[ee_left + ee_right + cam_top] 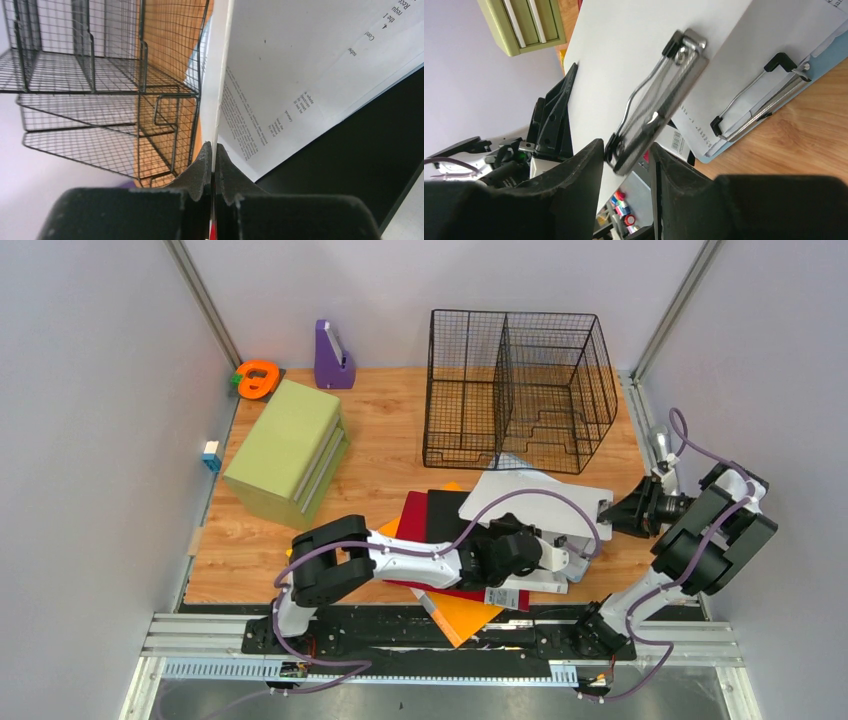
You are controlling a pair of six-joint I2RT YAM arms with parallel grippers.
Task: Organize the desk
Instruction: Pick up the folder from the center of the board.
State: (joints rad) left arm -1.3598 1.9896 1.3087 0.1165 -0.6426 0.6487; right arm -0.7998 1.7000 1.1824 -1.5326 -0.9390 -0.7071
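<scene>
Gripping white clipboard [540, 495] edge: left pincer [212, 148], clamped shut. Right pincer [626, 146] at board's 3 o'clock, jaws parted around metal clip [659, 107].

Two metal-clipped clipboards [624, 55] [774, 95], three flat folders (dark red [412, 515], black [445, 515], orange [465, 618]), one black wire basket [470, 390], one olive-green drawer box [285, 445], one purple plastic holder [333, 360].

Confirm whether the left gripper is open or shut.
Shut: the left gripper pinches the edge of the white clipboard, jaws nearly touching.
</scene>
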